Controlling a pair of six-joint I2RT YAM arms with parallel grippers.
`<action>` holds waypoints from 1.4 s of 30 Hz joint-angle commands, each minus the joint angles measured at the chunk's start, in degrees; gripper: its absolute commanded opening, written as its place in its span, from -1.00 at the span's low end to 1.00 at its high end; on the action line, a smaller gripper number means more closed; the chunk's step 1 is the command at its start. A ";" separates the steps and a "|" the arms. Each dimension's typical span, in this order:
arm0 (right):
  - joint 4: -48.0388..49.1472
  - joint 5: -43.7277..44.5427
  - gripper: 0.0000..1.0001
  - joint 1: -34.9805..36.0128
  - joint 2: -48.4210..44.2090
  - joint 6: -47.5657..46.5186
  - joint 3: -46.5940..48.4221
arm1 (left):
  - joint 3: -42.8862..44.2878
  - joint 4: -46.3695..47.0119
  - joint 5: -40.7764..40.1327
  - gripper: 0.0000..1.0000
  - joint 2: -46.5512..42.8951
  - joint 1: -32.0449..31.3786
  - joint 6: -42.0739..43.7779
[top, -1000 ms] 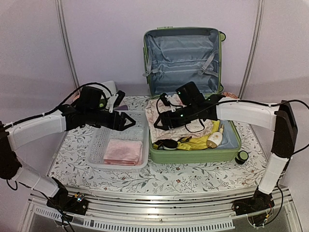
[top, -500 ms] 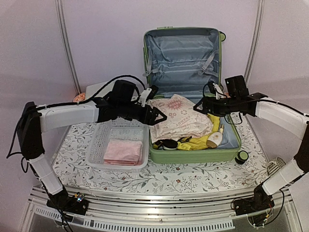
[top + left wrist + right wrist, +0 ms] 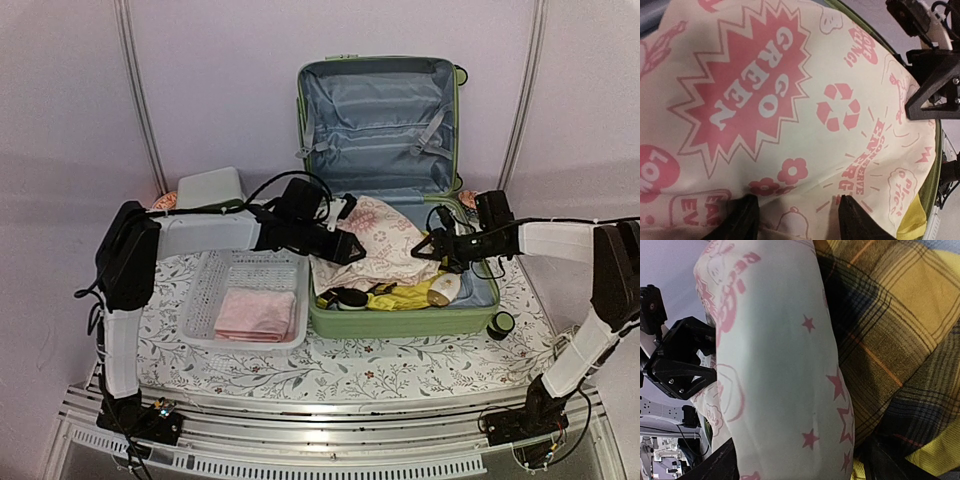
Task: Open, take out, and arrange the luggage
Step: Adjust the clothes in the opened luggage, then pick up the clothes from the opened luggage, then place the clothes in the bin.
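The luggage, a light-green suitcase, lies open with its lid upright at the back. A cream bag with pink prints rests on top of its contents. My left gripper is at the bag's left edge. In the left wrist view it stands open, fingertips apart on the printed cloth. My right gripper is at the bag's right edge. It is open, with the bag's edge between its fingers. Beside it lies a yellow plaid cloth.
A white perforated basket with a folded pink towel stands left of the suitcase. A white-and-green box sits behind it. A bottle and a black item lie in the suitcase's front. A small round green item sits at its right corner.
My left arm has reached right from over the basket to the bag's left edge. My right gripper left the bag's top, swung right, and has come to its right edge.
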 commanded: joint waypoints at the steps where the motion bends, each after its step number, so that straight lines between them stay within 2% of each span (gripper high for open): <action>1: 6.31 -8.18 0.66 -0.23 3.65 1.53 -2.17 | 0.31 -5.44 -3.89 0.14 1.22 0.77 -1.14; 4: 9.09 -12.20 0.57 -0.23 4.89 2.93 -2.94 | -0.03 -5.46 -3.53 0.13 1.51 0.63 -1.30; 7: 11.39 -14.67 0.33 -0.23 4.45 5.07 -3.45 | -0.75 -4.26 -2.42 0.13 1.17 0.49 -1.02; 9: 11.44 -15.29 0.03 -0.23 3.47 5.83 -3.12 | -1.40 -3.38 -1.76 0.13 0.27 0.24 -0.74; 10: 11.14 -15.55 -0.23 -0.23 2.39 6.33 -2.83 | -1.71 -2.94 -1.39 0.14 -0.36 0.08 -0.52; 12: 10.48 -15.99 -0.57 -0.25 0.47 7.25 -1.82 | -2.61 -1.87 -0.94 0.15 -2.10 -0.19 0.13; 13: 10.46 -16.34 -0.72 -0.21 -0.92 7.69 -1.31 | -3.12 -1.44 -0.72 0.15 -3.25 -0.28 0.48; 14: 10.81 -16.67 -0.77 -0.14 -2.52 8.88 -0.92 | -3.68 -0.85 -0.62 0.17 -4.60 -0.41 0.85; 21: 16.29 -14.99 -0.91 0.92 -12.69 21.88 1.67 | -11.89 6.32 -1.63 0.34 -18.68 -1.01 2.02; 26: 17.36 -9.23 -0.93 3.33 -17.04 28.10 3.27 | -13.67 7.63 -5.17 0.60 -24.84 -4.89 7.42; 31: 16.13 -7.50 -0.93 4.72 -17.71 28.79 4.89 | -14.33 8.38 -15.48 0.72 -26.65 -10.35 14.50; 35: 15.21 -6.93 -0.93 5.25 -17.87 28.90 5.15 | -14.94 9.49 -19.62 0.96 -26.32 -12.83 17.80; 39: 14.49 -6.59 -0.93 5.49 -18.22 28.52 5.08 | -16.08 11.23 -24.32 0.97 -26.14 -14.35 17.11; 42: 14.00 -6.26 -0.93 5.48 -18.42 28.11 4.99 | -17.54 14.47 -23.95 0.97 -26.50 -14.91 18.04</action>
